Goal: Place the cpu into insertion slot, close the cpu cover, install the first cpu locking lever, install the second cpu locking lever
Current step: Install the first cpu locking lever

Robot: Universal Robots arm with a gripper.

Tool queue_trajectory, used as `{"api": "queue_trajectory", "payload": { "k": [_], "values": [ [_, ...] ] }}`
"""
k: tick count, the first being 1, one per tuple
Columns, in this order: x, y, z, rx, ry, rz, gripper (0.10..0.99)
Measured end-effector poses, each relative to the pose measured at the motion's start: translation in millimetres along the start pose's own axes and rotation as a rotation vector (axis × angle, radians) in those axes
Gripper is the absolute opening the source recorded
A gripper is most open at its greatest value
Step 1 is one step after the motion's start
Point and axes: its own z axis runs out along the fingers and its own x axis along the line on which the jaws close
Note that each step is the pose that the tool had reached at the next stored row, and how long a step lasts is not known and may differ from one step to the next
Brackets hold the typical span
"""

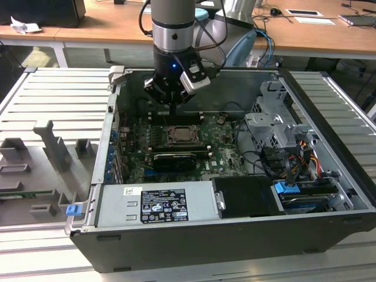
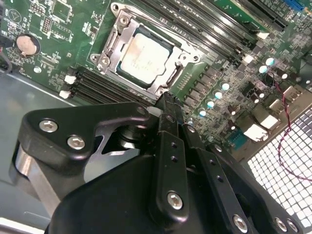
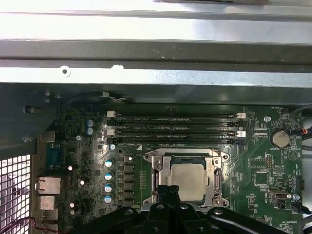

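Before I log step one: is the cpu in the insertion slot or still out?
In. The flat square silver-grey cpu lies inside the metal-rimmed insertion slot on the green board, with the black claw beside it, carrying nothing.

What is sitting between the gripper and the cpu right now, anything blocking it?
Nothing visible. In the second wrist view the gripper sits just off the socket's edge, its shut fingers holding nothing. The cpu already lies in the insertion slot, with the cpu cover framing it and its metal top bare.
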Motion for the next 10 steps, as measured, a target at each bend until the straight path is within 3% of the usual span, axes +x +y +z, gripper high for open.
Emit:
{"api": "queue_trajectory", "payload": {
  "k": [10],
  "values": [
    [19.5,-0.7,0.8,0.000,-0.0002,0.000,0.110]
  ]
}}
